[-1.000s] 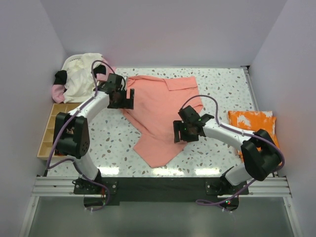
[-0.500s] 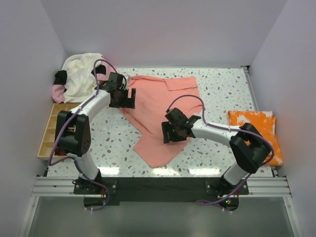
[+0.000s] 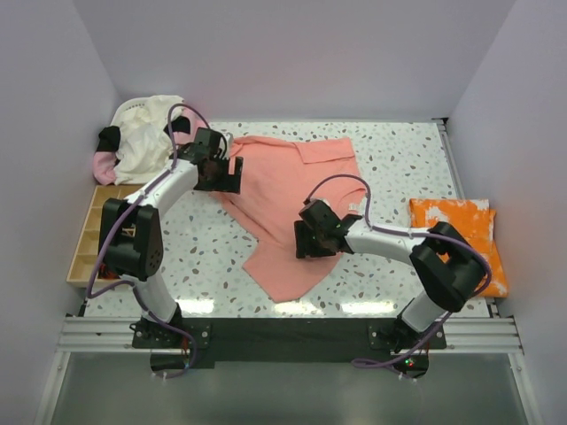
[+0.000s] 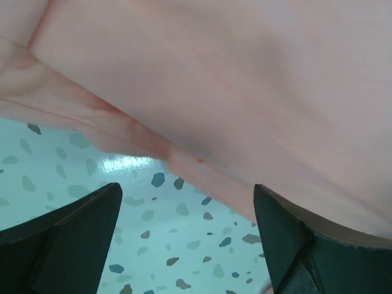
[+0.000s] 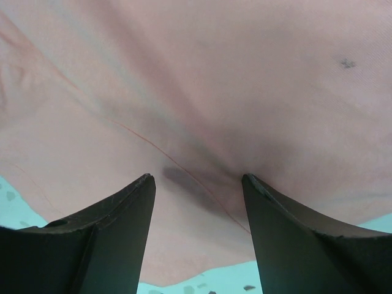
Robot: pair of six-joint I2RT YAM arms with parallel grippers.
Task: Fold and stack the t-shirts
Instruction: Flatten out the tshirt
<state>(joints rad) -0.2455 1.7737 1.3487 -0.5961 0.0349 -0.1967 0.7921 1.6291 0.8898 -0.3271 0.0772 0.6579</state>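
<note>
A salmon-pink t-shirt (image 3: 283, 199) lies crumpled on the speckled table, partly folded. My left gripper (image 3: 223, 177) is open at the shirt's left edge; in the left wrist view the pink cloth edge (image 4: 202, 110) lies just beyond its spread fingers, bare table between them. My right gripper (image 3: 306, 243) is partly open, down on the shirt's lower right part; the right wrist view shows pink cloth (image 5: 202, 104) between and beyond its fingers. An orange t-shirt with white splotches (image 3: 461, 235) lies folded at the right edge. Cream and pink shirts (image 3: 142, 142) are heaped at the back left.
A wooden compartment tray (image 3: 89, 230) stands at the left edge of the table. White walls close in the back and both sides. Purple cables loop above both arms.
My right gripper has moved left from the shirt's right edge onto the lower part of the pink shirt. The left gripper has barely moved.
</note>
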